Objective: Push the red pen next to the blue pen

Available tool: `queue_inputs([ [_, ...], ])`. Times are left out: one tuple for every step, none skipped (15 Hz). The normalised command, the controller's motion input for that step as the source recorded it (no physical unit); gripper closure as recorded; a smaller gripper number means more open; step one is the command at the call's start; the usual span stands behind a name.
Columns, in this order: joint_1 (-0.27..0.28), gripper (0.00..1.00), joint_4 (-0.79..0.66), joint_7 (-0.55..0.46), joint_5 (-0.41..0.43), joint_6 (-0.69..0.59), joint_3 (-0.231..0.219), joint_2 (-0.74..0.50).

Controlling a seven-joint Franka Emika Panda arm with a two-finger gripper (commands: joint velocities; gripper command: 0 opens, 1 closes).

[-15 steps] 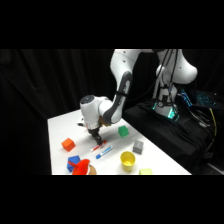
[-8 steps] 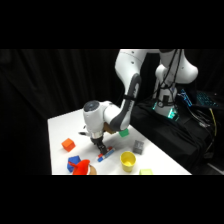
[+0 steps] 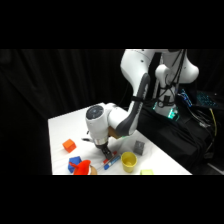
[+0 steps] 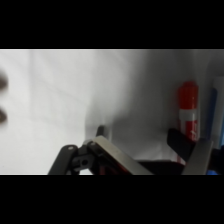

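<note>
In the wrist view the red pen (image 4: 188, 106) lies lengthwise at the right, with a whitish band near its lower end. The blue pen (image 4: 218, 111) lies parallel beside it at the picture's right edge, a narrow gap between them. My gripper (image 4: 140, 137) is open, low over the table, and its right finger (image 4: 179, 141) sits just below the red pen's near end. From the side, the gripper (image 3: 105, 149) stands just above the red pen (image 3: 107, 161) and blue pen (image 3: 115, 158) near the table's front edge.
A yellow cup (image 3: 128, 161) stands right beside the pens. A grey block (image 3: 139, 146) lies behind it. An orange-red cube (image 3: 69, 145), a blue block (image 3: 75, 161) and a red toy (image 3: 83, 168) are at the front left. The table's front edge is close.
The arm has swung forward and down towards the table's front. The gripper has reached the pens, and the red pen has slid with it towards the yellow cup.
</note>
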Motion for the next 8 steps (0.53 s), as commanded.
queue_inputs([
  [-0.042, 0.00, -0.17, 0.07, -0.062, -0.51, -0.031, -0.53],
  [-0.071, 0.00, -0.17, 0.04, -0.067, -0.50, -0.016, -0.57],
  [-0.086, 0.00, -0.18, 0.04, -0.089, -0.48, -0.019, -0.62],
  [-0.084, 0.00, -0.17, 0.05, -0.119, -0.48, -0.020, -0.62],
  [-0.106, 0.00, -0.15, 0.03, -0.114, -0.47, 0.008, -0.60],
  [-0.150, 0.00, -0.13, -0.02, -0.060, -0.45, 0.052, -0.55],
  [-0.174, 0.00, -0.09, -0.04, -0.013, -0.45, 0.078, -0.50],
  [-0.152, 0.00, -0.05, 0.02, -0.016, -0.48, 0.074, -0.44],
])
